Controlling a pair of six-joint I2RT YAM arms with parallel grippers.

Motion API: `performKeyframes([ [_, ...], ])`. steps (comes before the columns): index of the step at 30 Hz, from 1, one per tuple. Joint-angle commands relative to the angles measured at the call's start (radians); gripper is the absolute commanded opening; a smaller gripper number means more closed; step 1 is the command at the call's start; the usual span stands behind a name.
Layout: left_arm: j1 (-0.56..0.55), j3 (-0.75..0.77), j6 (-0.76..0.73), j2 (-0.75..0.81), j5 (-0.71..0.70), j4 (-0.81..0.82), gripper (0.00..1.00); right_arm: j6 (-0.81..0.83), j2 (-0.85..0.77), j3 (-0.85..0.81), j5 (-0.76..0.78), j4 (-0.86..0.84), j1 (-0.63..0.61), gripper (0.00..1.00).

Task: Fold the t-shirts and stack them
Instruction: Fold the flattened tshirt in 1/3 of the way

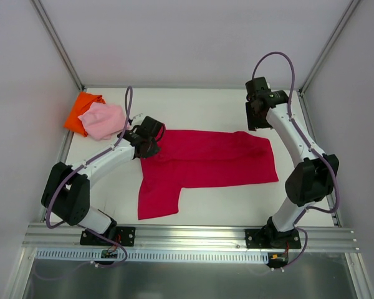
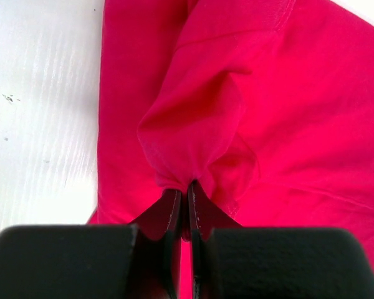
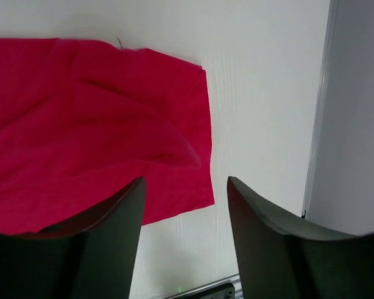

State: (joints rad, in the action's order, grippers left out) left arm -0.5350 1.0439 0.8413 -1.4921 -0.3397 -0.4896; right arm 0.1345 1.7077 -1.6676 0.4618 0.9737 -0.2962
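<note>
L gripper [image 2: 187, 187] pinches crimson shirt [image 1: 206, 163] at left end, long axis running across twd R gripper [image 3: 186, 180], jaws apart & empty, nr right edge.

Built alike on both sides: left arm [image 1: 106, 159] and right arm [image 1: 293, 134] made of smooth white tubular links joined by bulky matt-black housings, largest at the elbows. Mounted on flat black base plates [image 1: 126, 235]. Wired with a slim purple cable [image 1: 128, 103] arching free above each wrist and curling again past each elbow. Tipped, on the left gripper [image 2: 187, 190], with thin, dark, glossy flat-faced fingers [image 2: 168, 215] set on blocky matt-black carriers; on the right gripper [image 3: 184, 184], with broad dark fingers [image 3: 112, 218] tapering to blunt points.
</note>
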Motion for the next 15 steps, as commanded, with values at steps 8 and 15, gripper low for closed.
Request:
performKeyframes([
  [8, 0.007, 0.048, 0.012, -0.036, 0.036, -0.026, 0.00, -0.009, -0.046, 0.005, -0.114, 0.013, 0.003, 0.64],
  [15, 0.009, 0.068, 0.001, -0.042, 0.051, -0.038, 0.03, -0.038, -0.097, 0.103, -0.253, -0.006, 0.003, 0.65],
])
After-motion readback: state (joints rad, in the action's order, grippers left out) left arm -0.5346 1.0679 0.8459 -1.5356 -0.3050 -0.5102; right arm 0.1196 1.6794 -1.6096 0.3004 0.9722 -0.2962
